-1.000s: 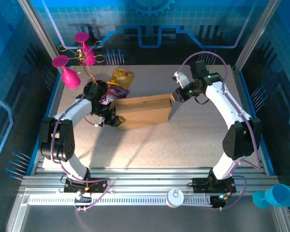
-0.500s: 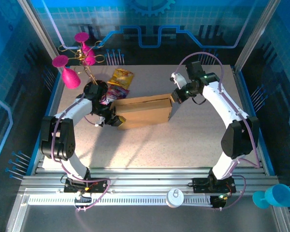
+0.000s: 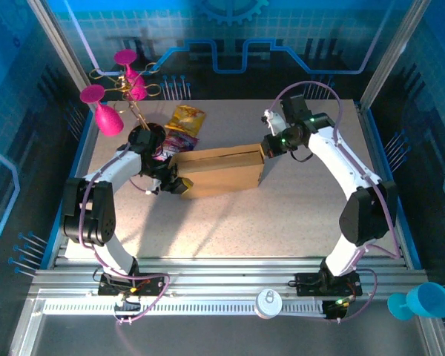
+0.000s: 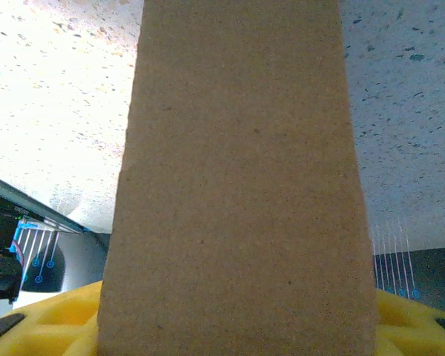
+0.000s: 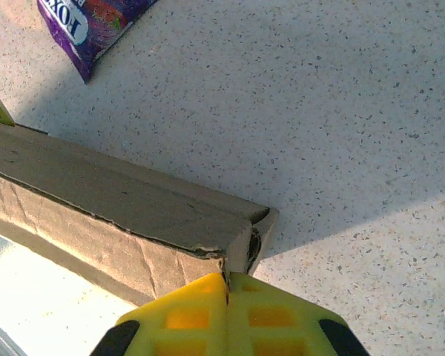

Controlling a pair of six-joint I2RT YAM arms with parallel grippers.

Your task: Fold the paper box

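We are seeing the paper box (image 3: 221,170) lying mid-table (image 3: 282,215) between the arms | right gripper (image 5: 227,285) is pressing its fingers together at the box's right corner | left gripper (image 3: 176,184) is sitting at the left end, grip unclear

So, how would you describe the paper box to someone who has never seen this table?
Look at the middle of the speckled table. The paper box lies there, long and plain brown. Unlike the yellow packet and purple packet behind it, it is unprinted cardboard.
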